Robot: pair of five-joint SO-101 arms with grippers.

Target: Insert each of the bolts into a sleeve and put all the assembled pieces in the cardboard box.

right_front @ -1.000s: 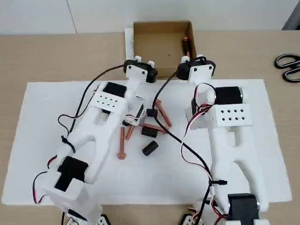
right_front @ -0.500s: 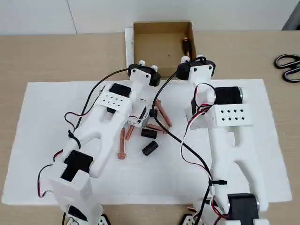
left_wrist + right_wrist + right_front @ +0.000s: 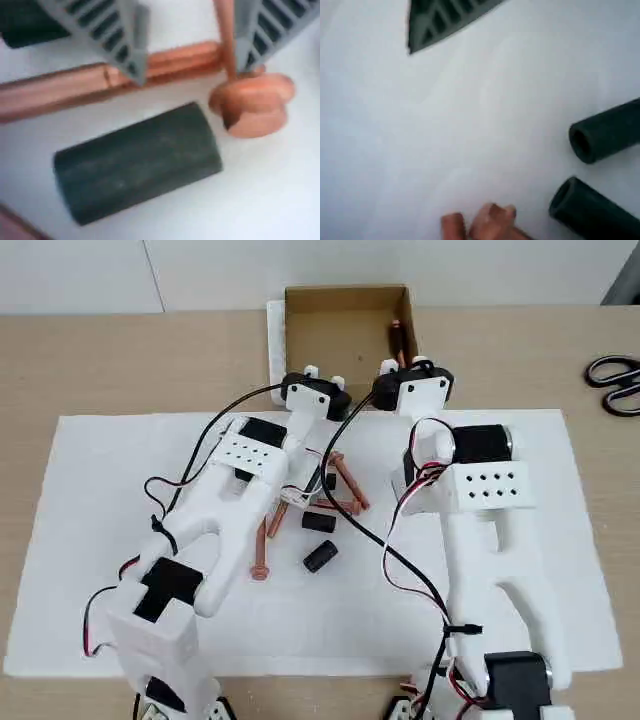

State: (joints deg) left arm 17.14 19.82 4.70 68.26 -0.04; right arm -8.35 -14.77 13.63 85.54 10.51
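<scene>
My left gripper (image 3: 192,65) is open and hovers low over the pile in the middle of the white sheet. A copper bolt (image 3: 110,85) lies just behind its fingertips. A black sleeve (image 3: 137,162) lies on its side right before them, and a second bolt's head (image 3: 255,105) rests beside the sleeve. From above, the left arm (image 3: 316,398) covers part of that pile; bolts (image 3: 349,480) (image 3: 261,548) and sleeves (image 3: 319,556) (image 3: 319,522) lie around it. The right arm (image 3: 412,390) sits by the cardboard box (image 3: 345,292). One right finger (image 3: 445,20) shows, holding nothing.
A copper-and-black piece (image 3: 399,337) lies inside the box by its right wall. Two more black sleeves (image 3: 607,130) (image 3: 590,210) and copper bolt heads (image 3: 485,220) show on the sheet in the right wrist view. Scissors (image 3: 615,380) lie at the table's far right.
The left arm has swung right and lowered over the pile of bolts and sleeves. The right arm has shifted slightly left near the box.
</scene>
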